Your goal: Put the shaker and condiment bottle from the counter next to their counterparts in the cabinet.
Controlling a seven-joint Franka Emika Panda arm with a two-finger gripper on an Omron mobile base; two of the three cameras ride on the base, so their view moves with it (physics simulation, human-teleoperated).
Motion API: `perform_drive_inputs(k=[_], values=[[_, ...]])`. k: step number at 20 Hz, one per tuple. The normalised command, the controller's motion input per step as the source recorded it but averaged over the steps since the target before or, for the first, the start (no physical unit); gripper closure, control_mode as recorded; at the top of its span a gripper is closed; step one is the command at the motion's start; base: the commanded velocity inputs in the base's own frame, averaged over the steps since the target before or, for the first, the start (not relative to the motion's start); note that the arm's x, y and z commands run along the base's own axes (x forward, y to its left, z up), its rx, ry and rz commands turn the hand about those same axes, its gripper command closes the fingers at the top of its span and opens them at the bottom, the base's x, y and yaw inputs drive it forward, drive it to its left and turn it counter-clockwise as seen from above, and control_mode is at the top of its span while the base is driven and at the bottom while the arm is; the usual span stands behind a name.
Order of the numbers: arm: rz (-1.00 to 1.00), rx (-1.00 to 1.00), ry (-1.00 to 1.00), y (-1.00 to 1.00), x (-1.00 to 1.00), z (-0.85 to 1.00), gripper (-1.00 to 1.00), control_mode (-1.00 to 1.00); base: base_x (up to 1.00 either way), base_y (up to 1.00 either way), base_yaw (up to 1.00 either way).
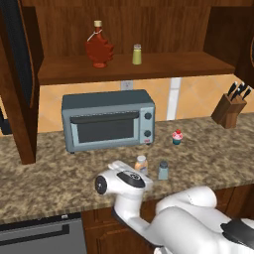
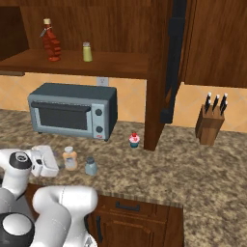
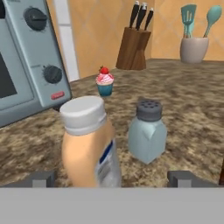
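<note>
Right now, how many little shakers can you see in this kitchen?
2. The grey-blue shaker stands on the counter beside the condiment bottle; the yellow-green shaker stands on the cabinet shelf, right of the red leaf-shaped bottle.

Even, soft, shadowless rendered light

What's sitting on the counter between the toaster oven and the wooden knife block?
A small cupcake stands between the toaster oven and the knife block, nearer the oven; the rest of that counter stretch is bare. The left base view shows it best.
</note>
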Motion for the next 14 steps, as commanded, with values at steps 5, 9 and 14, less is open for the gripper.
perform_drive_inputs(k=[5,9,14], values=[[-0.03,0.0,0.0,0.01,0.29,0.0,-1.0,-1.0,0.0,0.0,0.0],[0.0,0.0,0.0,-0.08,0.29,-0.06,-1.0,-1.0,0.0,0.0,0.0],[0.0,0.0,0.0,-0.01,0.22,-0.22,-1.0,-1.0,0.0,0.0,0.0]])
